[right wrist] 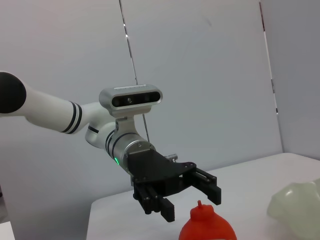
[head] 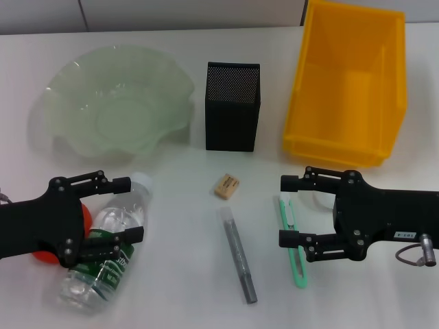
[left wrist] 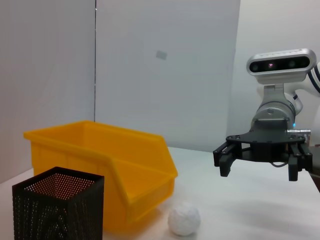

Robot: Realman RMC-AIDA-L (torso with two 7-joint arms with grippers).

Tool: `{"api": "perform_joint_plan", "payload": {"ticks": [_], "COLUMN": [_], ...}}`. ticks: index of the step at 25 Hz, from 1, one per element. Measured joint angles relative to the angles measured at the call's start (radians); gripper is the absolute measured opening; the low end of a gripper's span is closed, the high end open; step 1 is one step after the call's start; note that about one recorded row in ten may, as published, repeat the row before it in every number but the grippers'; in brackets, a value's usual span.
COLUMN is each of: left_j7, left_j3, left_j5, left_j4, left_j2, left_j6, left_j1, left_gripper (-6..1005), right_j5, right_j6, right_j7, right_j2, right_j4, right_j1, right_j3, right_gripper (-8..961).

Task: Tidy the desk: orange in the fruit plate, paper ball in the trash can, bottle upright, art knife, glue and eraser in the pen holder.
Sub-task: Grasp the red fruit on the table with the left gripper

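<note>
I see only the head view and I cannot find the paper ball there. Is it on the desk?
Observer: Yes. The left wrist view shows the paper ball lying on the desk, close beside the trash can and outside it.
Operator: Does the right gripper hold it?
Observer: No. The right gripper hangs open above the desk, higher than the ball and apart from it.
Operator: And the orange under the left arm?
Observer: The right wrist view shows the orange with its knob up. The left gripper is open just above it, not closed on it.
</note>
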State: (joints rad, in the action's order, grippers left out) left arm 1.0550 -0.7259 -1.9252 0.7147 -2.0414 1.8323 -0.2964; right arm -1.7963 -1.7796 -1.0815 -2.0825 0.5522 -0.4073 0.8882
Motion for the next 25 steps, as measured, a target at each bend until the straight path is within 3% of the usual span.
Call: {"api": "perform_joint_plan", "payload": {"ticks": [12,13,14,16,24,25], "left_j7": [-0.002,-0.001,-0.001,-0.003,-0.005,-0.005], "left_j3": [0.021,0.106,0.106,0.196,0.212,0.209], "left_j5": [0.008,0.007,0.007,0.002,0.001,0.000], "left_j4": [0.000,-0.019,-0.019,-0.039,-0.064,-0.095], "left_j2": [-0.002,0.010,0.010,0.026,0.042,0.045], "left_j6": [-0.008,-0.018,-0.018,-0.028,-0.110,-0.166], "left_j1": [0.004,0.017,0.017,0.042,0.108,0.120], "left_gripper": [737,735,732,727,705,702], "right_j5": [0.002,0.002,0.002,0.002,0.002,0.002], "right_j6": [0.000,0.000,0.000,0.000,0.000,0.000], "right_j7": [-0.001,-0.001,-0.001,-0.002,-0.001,-0.001], "right_j2": [-0.001,-0.001,-0.001,-0.001,-0.001,-0.001], "right_j4": [0.000,0.000,0.000,-0.005,-0.008,-0.008], "right_j1": [0.004,0.005,0.005,0.006,0.003,0.002], "right_j3": [-0.006,-0.007,-0.008,-0.008,-0.009,-0.008], "right_gripper": [837,837,837,837,836,836]}}
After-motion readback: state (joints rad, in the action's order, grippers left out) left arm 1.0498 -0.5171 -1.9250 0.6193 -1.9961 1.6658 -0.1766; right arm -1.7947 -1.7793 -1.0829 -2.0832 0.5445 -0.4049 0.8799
